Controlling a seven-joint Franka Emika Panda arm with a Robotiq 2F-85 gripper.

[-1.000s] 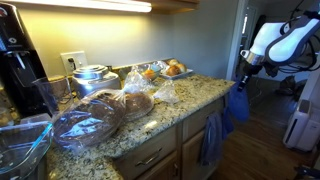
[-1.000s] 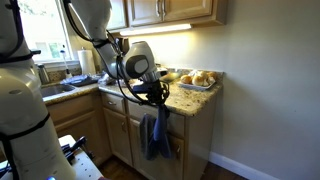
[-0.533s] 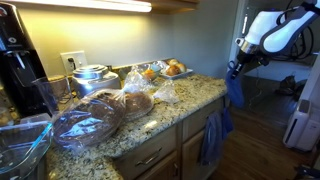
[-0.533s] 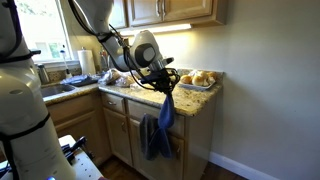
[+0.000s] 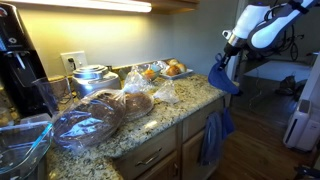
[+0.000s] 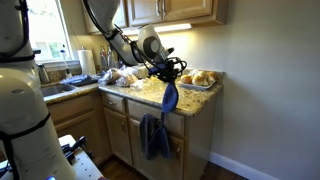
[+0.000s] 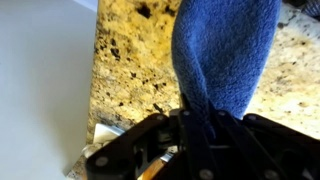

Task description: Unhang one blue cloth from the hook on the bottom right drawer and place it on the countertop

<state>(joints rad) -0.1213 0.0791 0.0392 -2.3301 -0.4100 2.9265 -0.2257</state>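
A: Reading left to right, bagged food (image 5: pixel 95 118) is crowding the granite surface (image 5: pixel 165 112). Below its right end two duller cloths are hanging against the drawer front (image 5: pixel 192 148).

B: And the claw (image 5: pixel 228 48)?

A: It is pinching the blue cloth (image 5: pixel 224 80) by its top, so the cloth is dangling limp, clear of the hook, at the surface's right end.

B: Count?

A: Three cloths, one held and two hanging. One claw, clamped on fabric. I'm judging it needs carrying inward before release.
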